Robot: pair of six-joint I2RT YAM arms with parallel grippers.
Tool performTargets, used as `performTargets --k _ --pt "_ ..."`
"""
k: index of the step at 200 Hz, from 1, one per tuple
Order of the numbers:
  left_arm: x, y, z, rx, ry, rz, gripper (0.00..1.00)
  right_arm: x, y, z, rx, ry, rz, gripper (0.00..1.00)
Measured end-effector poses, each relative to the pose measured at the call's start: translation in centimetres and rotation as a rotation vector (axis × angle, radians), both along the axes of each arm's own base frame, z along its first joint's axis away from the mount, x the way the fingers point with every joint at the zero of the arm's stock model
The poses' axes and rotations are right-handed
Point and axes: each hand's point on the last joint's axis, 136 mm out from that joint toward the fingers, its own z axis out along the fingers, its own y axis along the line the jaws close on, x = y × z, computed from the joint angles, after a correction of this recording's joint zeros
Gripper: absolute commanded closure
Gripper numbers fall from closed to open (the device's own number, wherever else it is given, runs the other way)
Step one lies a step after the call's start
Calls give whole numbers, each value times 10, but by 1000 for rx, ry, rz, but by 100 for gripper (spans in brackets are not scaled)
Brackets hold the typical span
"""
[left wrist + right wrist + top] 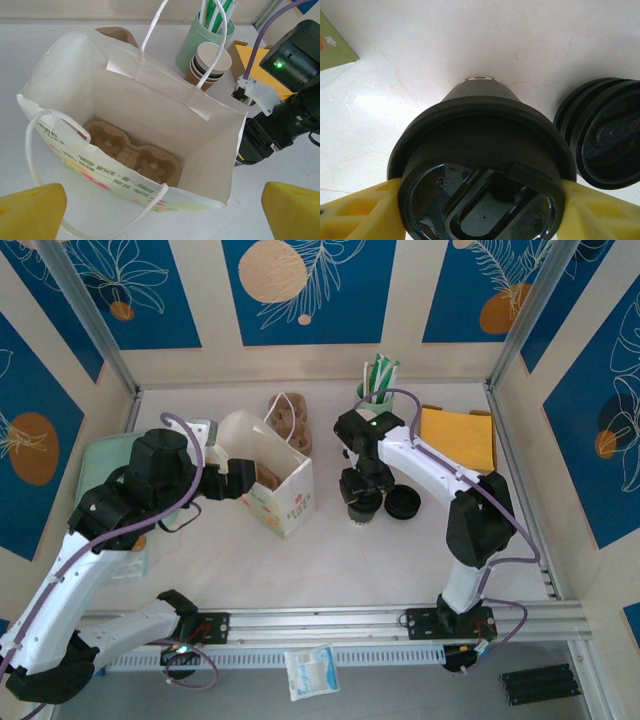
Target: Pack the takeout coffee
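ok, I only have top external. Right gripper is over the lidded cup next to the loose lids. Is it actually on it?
Observer: Yes. In the right wrist view, the right gripper has a yellow finger pressed against each side of the takeout coffee at the lid's rim.
Operator: Can't see into the bag. Anything in it?
Observer: The left wrist view looks down into the open paper bag. A brown pulp cup carrier lies flat on the bottom, and the wells that show are empty.
Operator: Left gripper?
Observer: The left gripper is open and holds nothing.
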Motion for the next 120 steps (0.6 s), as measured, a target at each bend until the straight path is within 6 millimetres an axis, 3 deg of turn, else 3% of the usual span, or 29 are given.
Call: performTargets --k 120 --pt "0 0 0 -1 -1 0 1 -2 2 -3 10 -140 -30 32"
